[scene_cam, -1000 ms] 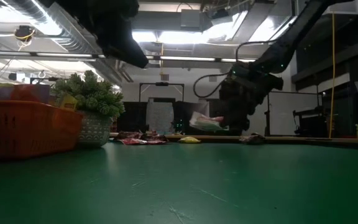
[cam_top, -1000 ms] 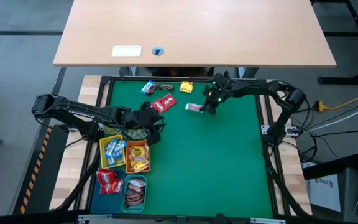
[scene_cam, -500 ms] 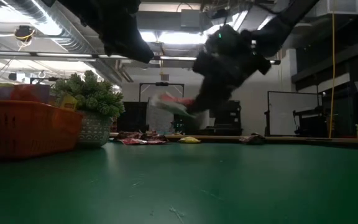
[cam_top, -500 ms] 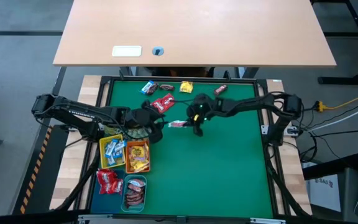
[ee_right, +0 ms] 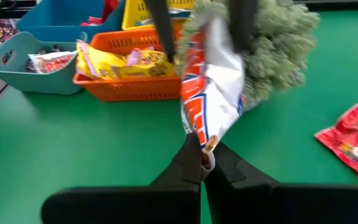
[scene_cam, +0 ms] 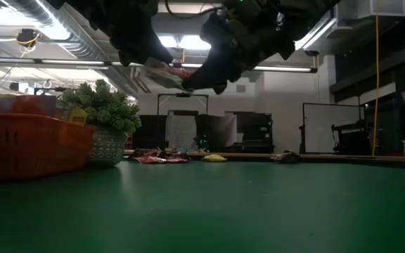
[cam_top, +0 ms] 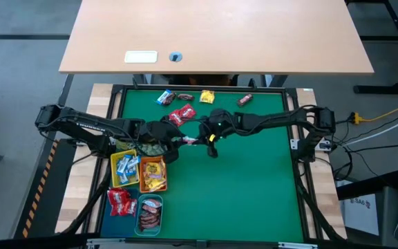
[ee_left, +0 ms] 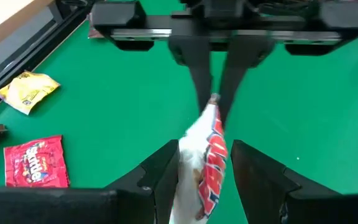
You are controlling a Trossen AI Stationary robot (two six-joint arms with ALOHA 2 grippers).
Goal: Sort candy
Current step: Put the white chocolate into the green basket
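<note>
Holding one end of a white, red and blue candy wrapper [ee_right: 209, 87], the right gripper [ee_right: 202, 163] has its two fingers pressed together on the packet's edge. It hangs above the green table [cam_top: 240, 180], near the middle, as the high view shows. The left gripper [ee_left: 205, 163] meets it there: its fingers stand a little apart on both sides of the same wrapper [ee_left: 207, 163], but I cannot tell if they press on it. In the low view the packet [scene_cam: 166, 73] is up in the air between the two dark grippers.

Just beside the left gripper stands the spiky plant ball [ee_right: 278, 43]. Next to it are the orange tray [cam_top: 153, 173] with yellow packets, the yellow tray [cam_top: 124, 168] with blue-white sweets, the blue tray [cam_top: 119, 201] with red packets and the teal tray [cam_top: 149, 214] with dark bars.

Near the far edge of the table more candy lies loose: a red packet [cam_top: 181, 115], a yellow packet [cam_top: 207, 97], a blue-white sweet [cam_top: 164, 97] and three brown bars [cam_top: 244, 100].
</note>
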